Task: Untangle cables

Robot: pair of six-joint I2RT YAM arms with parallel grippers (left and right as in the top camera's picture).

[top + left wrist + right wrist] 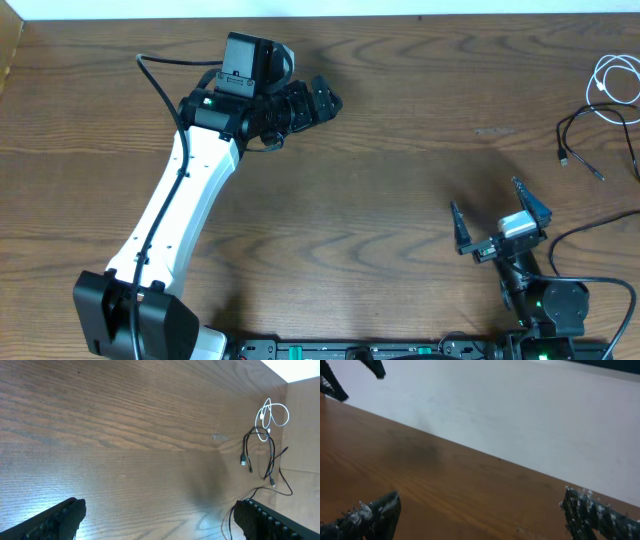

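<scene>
A white cable [612, 84] lies coiled at the far right edge of the wooden table [400, 190], with a thin black cable [572, 135] just below it, its plug ends pointing toward the table's middle. Both show in the left wrist view, white [273, 414] above black [260, 453], touching where they meet. My left gripper [326, 100] is open and empty at the top centre, far left of the cables; its fingers frame bare wood [160, 517]. My right gripper [487, 200] is open and empty at the lower right, below and left of the cables [480, 520].
The left arm's white link [175, 215] stretches diagonally from the lower left to the top centre. A thicker black wire [600, 225] runs from the right arm's base toward the right edge. The right wrist view shows the table's far edge [485, 455].
</scene>
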